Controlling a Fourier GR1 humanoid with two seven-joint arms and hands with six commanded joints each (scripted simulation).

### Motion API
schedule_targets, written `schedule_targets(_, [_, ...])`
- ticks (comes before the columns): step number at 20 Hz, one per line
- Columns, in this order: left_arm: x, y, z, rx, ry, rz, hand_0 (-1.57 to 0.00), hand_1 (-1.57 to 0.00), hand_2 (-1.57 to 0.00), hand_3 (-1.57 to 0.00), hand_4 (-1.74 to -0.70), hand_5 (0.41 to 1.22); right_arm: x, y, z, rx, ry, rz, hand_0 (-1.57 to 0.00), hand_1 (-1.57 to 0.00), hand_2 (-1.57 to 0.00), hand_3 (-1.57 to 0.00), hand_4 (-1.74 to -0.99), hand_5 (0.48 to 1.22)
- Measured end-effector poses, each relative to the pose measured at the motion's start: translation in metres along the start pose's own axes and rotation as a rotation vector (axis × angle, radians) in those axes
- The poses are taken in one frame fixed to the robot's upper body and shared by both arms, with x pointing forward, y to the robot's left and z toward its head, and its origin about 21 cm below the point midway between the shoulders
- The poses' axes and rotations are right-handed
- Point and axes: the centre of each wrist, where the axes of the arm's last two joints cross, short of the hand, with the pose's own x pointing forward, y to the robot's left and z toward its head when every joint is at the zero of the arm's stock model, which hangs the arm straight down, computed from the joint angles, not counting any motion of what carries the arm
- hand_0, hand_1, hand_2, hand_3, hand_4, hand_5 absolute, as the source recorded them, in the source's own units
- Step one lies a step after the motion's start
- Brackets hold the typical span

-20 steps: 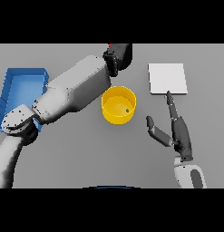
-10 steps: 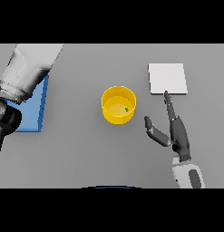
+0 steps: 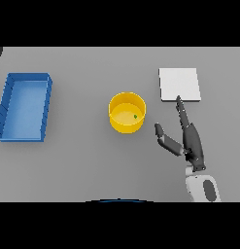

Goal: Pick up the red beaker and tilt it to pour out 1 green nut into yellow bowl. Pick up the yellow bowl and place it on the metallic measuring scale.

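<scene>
The yellow bowl (image 3: 127,113) stands upright in the middle of the table with one small green nut (image 3: 135,116) inside, near its right wall. The metallic measuring scale (image 3: 180,84), a flat pale square, lies to the bowl's upper right. My right hand (image 3: 191,142) rests open to the right of the bowl. Its fingers are straight and point toward the scale's lower edge, its thumb is spread toward the bowl, and it touches neither. No red beaker shows in this view, and my left hand is out of sight.
A blue tray (image 3: 5,109) sits at the table's left side with nothing visible in it. A dark sliver shows at the upper left edge of the table.
My left arm, which stretched across above the bowl, has swung back to the left and left the view. The right hand and the bowl have stayed put.
</scene>
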Motion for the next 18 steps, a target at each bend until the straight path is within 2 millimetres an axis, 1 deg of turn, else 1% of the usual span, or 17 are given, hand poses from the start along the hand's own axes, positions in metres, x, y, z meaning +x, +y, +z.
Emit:
schedule_targets(1, [-0.015,-0.01,0.001,0.0,0.065,0.074,-1.57,-1.57,-1.57,-1.44,-1.74,1.221,0.0,0.003,0.001,0.011,0.008,0.0,0.0,0.0,0.0,0.0,-1.057,0.652])
schedule_targets(2, [-0.03,-0.014,0.002,0.009,0.099,0.138,-1.57,-1.57,-1.57,-1.45,-1.74,1.221,-0.001,0.006,0.003,0.017,0.014,-0.002,0.0,0.0,0.0,0.0,-1.053,0.651])
schedule_targets(4, [-0.052,-0.039,0.007,0.011,0.164,0.253,-1.57,-1.57,-1.57,-1.47,-1.74,1.221,-0.001,0.007,0.003,0.004,0.021,0.022,0.0,0.0,0.0,0.0,-1.047,0.651])
schedule_targets(6, [-0.067,-0.058,0.014,0.001,0.231,0.35,-1.57,-1.57,-1.57,-1.47,-1.74,1.221,0.002,0.008,-0.001,0.003,0.017,0.045,0.0,0.0,0.0,0.0,-1.052,0.648])
schedule_targets(8, [-0.075,-0.073,0.022,0.001,0.269,0.435,-1.57,-1.57,-1.57,-1.48,-1.74,1.221,0.0,0.005,0.002,0.006,0.013,0.07,0.0,0.0,0.0,0.0,-1.046,0.649])
schedule_targets(10, [-0.082,-0.084,0.032,0.008,0.304,0.469,-1.57,-1.57,-1.57,-1.46,-1.74,1.221,-0.001,0.003,0.0,0.015,0.017,0.063,0.0,0.0,0.0,0.0,-1.035,0.65])
schedule_targets(11, [-0.082,-0.093,0.039,0.004,0.33,0.501,-1.57,-1.57,-1.57,-1.45,-1.74,1.221,0.001,0.005,-0.001,0.018,0.012,0.068,0.0,0.0,0.0,0.0,-1.026,0.648])
schedule_targets(12, [-0.081,-0.1,0.047,0.001,0.342,0.526,-1.57,-1.57,-1.57,-1.44,-1.74,1.221,0.001,0.002,-0.003,0.016,0.017,0.061,0.0,0.0,0.0,0.0,-1.02,0.645])
schedule_targets(14, [-0.088,-0.114,0.062,0.013,0.334,0.56,-1.57,-1.57,-1.57,-1.45,-1.74,1.221,-0.006,0.001,0.001,0.017,0.036,0.069,0.0,0.0,0.0,0.0,-1.02,0.646])
schedule_targets(16, [-0.088,-0.123,0.073,0.017,0.36,0.589,-1.57,-1.57,-1.57,-1.48,-1.74,1.221,-0.005,0.002,0.004,0.024,0.013,0.051,0.0,0.0,0.0,0.0,-1.014,0.648])
schedule_targets(17, [-0.09,-0.129,0.08,0.023,0.36,0.606,-1.57,-1.57,-1.57,-1.5,-1.74,1.221,-0.003,0.0,0.002,0.018,0.01,0.042,0.0,0.0,0.0,0.0,-1.005,0.647])
schedule_targets(18, [-0.089,-0.133,0.086,0.024,0.357,0.616,-1.57,-1.57,-1.57,-1.51,-1.74,1.221,-0.006,0.001,0.002,0.02,0.027,0.045,0.0,0.0,0.0,0.0,-1.004,0.648])
